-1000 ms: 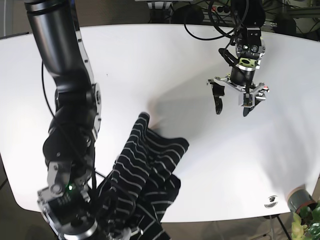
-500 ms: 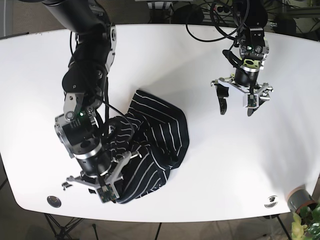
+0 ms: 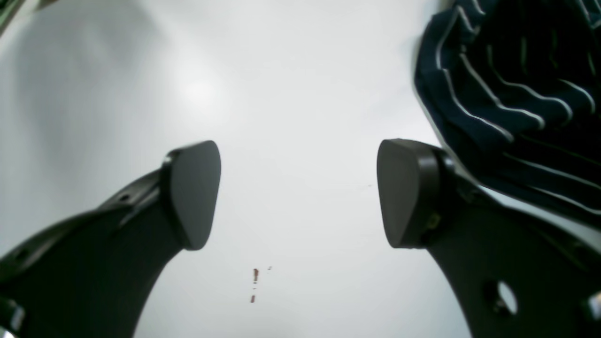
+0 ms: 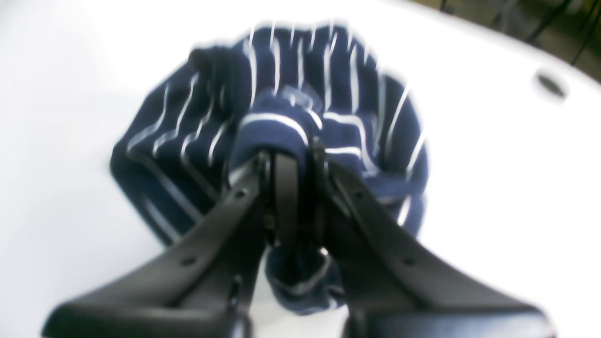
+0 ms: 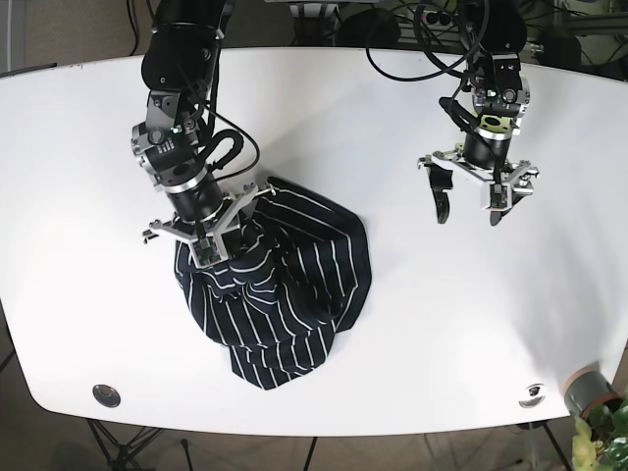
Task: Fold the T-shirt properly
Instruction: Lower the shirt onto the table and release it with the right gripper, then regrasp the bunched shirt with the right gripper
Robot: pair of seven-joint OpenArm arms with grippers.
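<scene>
**Right arm pinches the striped shirt while the left hangs open over bare counter**

The T-shirt (image 5: 280,285), navy with thin white stripes, lies crumpled in a rounded heap on the white counter (image 5: 88,128), left of centre in the base view and reaching down toward the lower middle of the frame. It is bunched and creased, with no flat edges or sleeves that can be made out.

The right gripper (image 5: 199,238) sits at the heap's upper left edge in the base view. In the right wrist view its jaws are pressed together on a raised fold of the cloth, the fabric (image 4: 277,126) humping up just above the fingertips and a small loop of it hanging below between the two black fingers (image 4: 357,216). That view is blurred, so finer detail of the pinch cannot be read.

The left gripper (image 5: 470,202) hangs in the upper right of the base view, well apart from the shirt. Its jaws stand wide apart and hold nothing; the left wrist view shows both dark pads (image 3: 195,190) with bare counter between them, and the shirt's edge at the upper right of that frame. A small reddish mark (image 3: 254,281) shows on the counter low in the frame.
</scene>
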